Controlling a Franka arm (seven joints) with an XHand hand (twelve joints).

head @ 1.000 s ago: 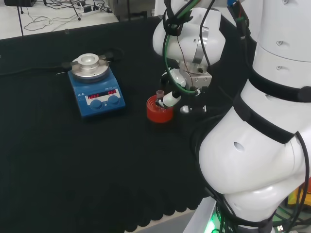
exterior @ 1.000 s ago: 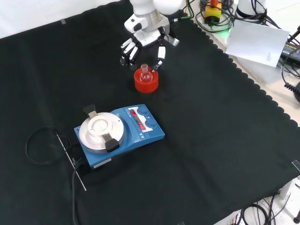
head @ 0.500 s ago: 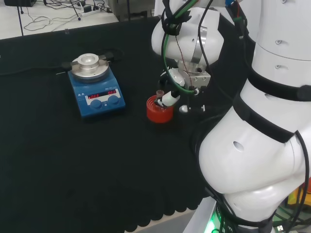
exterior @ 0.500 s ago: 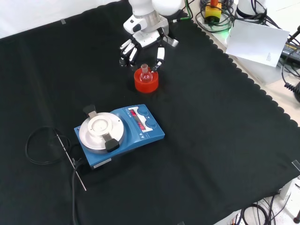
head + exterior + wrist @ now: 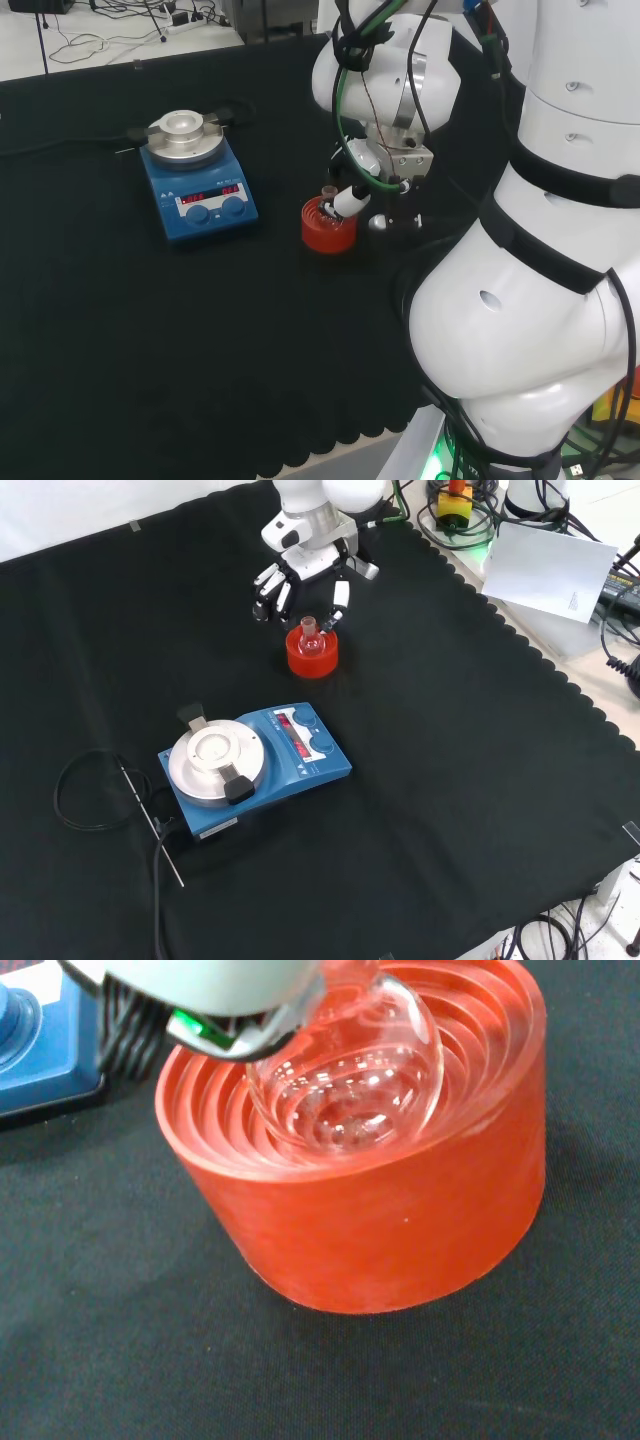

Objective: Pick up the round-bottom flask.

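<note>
In the head view the hand (image 5: 352, 199) sits almost exactly where it was a second ago, its fingertip still close to the round-bottom flask (image 5: 327, 194) neck.

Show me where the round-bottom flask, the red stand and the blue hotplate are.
round-bottom flask (image 5: 350, 1080): wrist view, on its clear glass bulb.
red stand (image 5: 400, 1230): wrist view, on its outer wall.
blue hotplate (image 5: 300, 765): front view, on its blue casing beside the metal plate.
</note>
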